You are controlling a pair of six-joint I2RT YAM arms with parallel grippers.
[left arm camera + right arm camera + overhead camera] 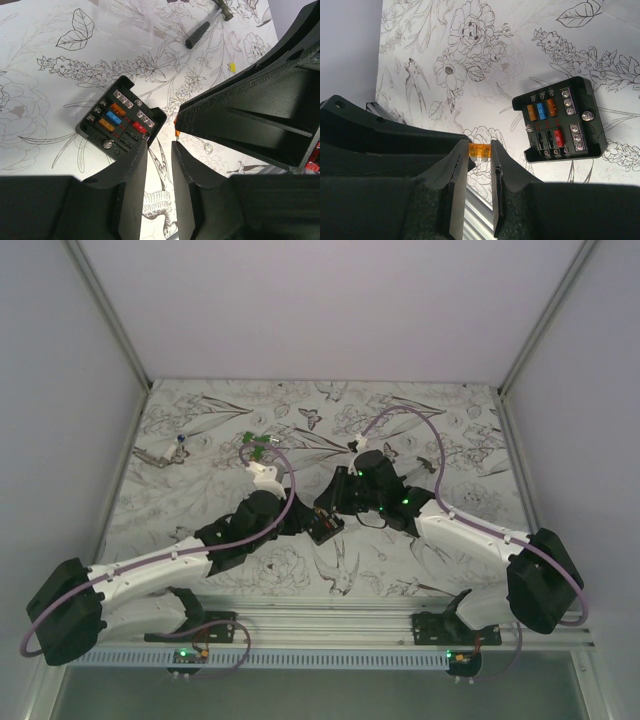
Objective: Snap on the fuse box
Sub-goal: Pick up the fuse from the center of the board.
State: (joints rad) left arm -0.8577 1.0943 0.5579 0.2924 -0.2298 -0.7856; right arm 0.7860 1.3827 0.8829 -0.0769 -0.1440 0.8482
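The fuse box (117, 120) is a small black square box lying open on the flowered table, with orange, blue and red fuses in its slots; it also shows in the right wrist view (560, 120) and from above (324, 528). My right gripper (480, 150) is shut on a small orange fuse (481, 150), held off the table to the left of the box. My left gripper (160, 145) is open, with only the table showing between its fingers. Its left finger (131, 170) overlaps the box's near corner. Its tips nearly meet the right gripper's tip and the fuse (176, 133).
A black-handled tool (205, 27) lies at the far side, with a tiny yellow piece (232, 66) nearby. Green pieces (258, 440) and a small metal tool (165, 452) sit at the back left. An aluminium rail (330, 625) runs along the near edge.
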